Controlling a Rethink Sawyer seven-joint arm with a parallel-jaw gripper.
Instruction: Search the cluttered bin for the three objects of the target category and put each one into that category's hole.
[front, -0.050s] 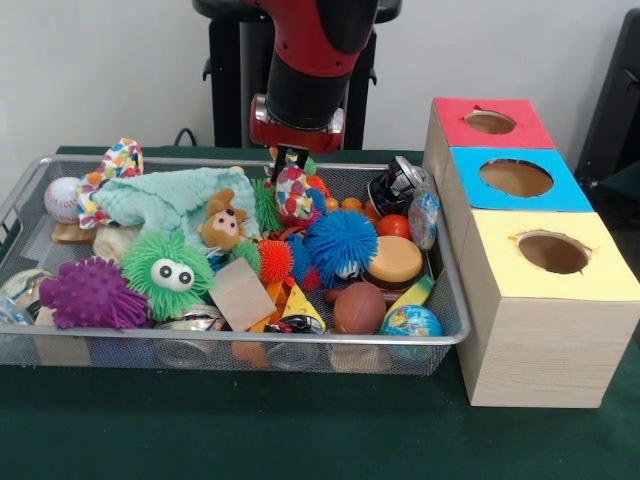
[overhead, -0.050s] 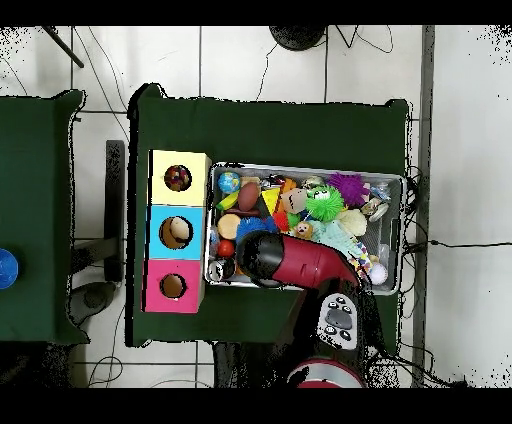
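A wire mesh bin (front, -0.050s: 250, 340) is heaped with toys. My gripper (front, -0.050s: 291, 160) hangs over its back edge, just right of centre, shut on the top of a small toy with a white, red and yellow pattern (front, -0.050s: 293, 195), which dangles just above the pile. In the overhead view the red arm (overhead, -0.050s: 300, 262) hides the gripper and this toy. To the right of the bin stands a wooden box with a red hole (front, -0.050s: 489, 122), a blue hole (front, -0.050s: 516, 177) and a yellow hole (front, -0.050s: 553, 252). From above, something lies inside each hole.
In the bin lie a green fuzzy ball with eyes (front, -0.050s: 168, 270), a purple spiky ball (front, -0.050s: 92, 293), a blue fuzzy ball (front, -0.050s: 341, 243), a teal cloth (front, -0.050s: 170, 195), a teddy bear (front, -0.050s: 222, 222), a baseball (front, -0.050s: 62, 198), a brown ball (front, -0.050s: 358, 307) and a globe ball (front, -0.050s: 411, 322).
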